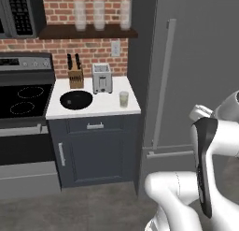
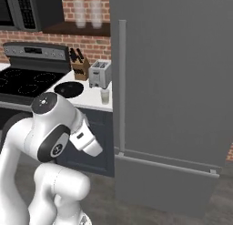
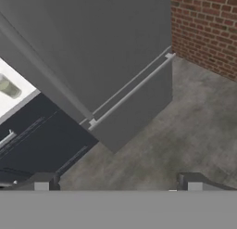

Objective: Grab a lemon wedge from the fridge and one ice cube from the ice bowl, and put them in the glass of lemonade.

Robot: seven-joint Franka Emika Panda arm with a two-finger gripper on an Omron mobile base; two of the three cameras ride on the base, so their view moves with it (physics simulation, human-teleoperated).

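In the left base view the closed fridge [image 1: 196, 71] stands with its long bar handle [image 1: 163, 80] beside the white tabletop [image 1: 107, 106]. On the tabletop sit the black ice bowl [image 1: 76, 99], the glass of lemonade [image 1: 123, 99], a toaster [image 1: 102, 78] and a knife block [image 1: 75, 75].

The right base view shows the fridge door shut, with the glass and bowl on the tabletop to its left.

In the hand view the jaws [image 3: 118, 181] stand wide apart and hold nothing; the fridge lies ahead of them, and the glass sits far off to their left.
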